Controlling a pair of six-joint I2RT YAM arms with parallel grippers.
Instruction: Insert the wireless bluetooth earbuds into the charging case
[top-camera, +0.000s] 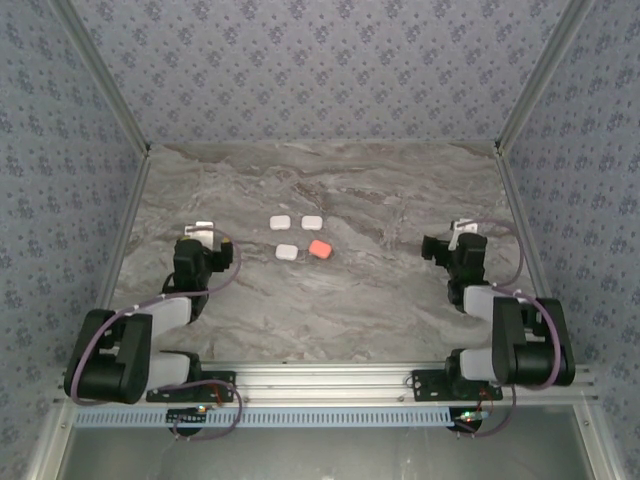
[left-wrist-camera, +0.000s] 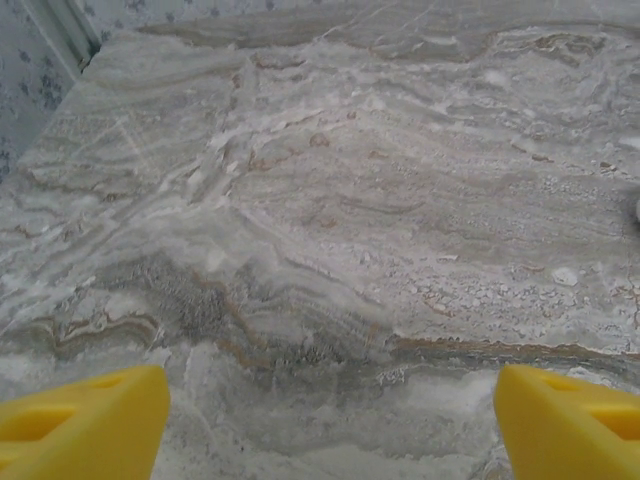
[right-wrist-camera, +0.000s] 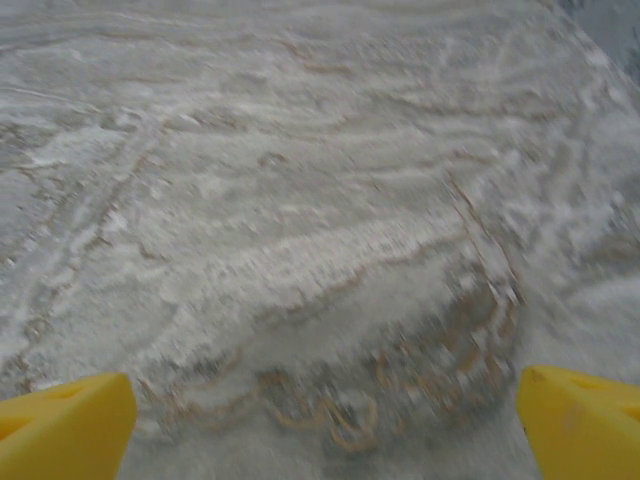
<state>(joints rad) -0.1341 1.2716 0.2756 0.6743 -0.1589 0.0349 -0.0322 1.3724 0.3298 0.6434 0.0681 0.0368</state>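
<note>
From the overhead camera I count four cases in a tight cluster mid-table: three white cases (top-camera: 280, 222) and one pink case (top-camera: 320, 249) at the cluster's near right corner. All four look shut and flat on the table (top-camera: 400, 300). I see no loose earbuds on the marble. At this size I cannot tell whether they sit inside the cases or are just too small to make out. My read is that the work is either finished or not begun, and nothing here looks half-way.

The left gripper (top-camera: 205, 232) sits left of the cluster and the right gripper (top-camera: 462, 232) well off to the right. Neither touches a case.

The overhead view gives me the layout, but not how the jaws stand. The wrist cameras settle that. The left fingers (left-wrist-camera: 90, 415) are set wide apart over bare marble with nothing between them. The right fingers (right-wrist-camera: 65, 420) are just as wide and empty, in a slightly blurred picture. In both wrist views I get stone grain and no case lids, so I rely on the overhead view for the lids.
</note>
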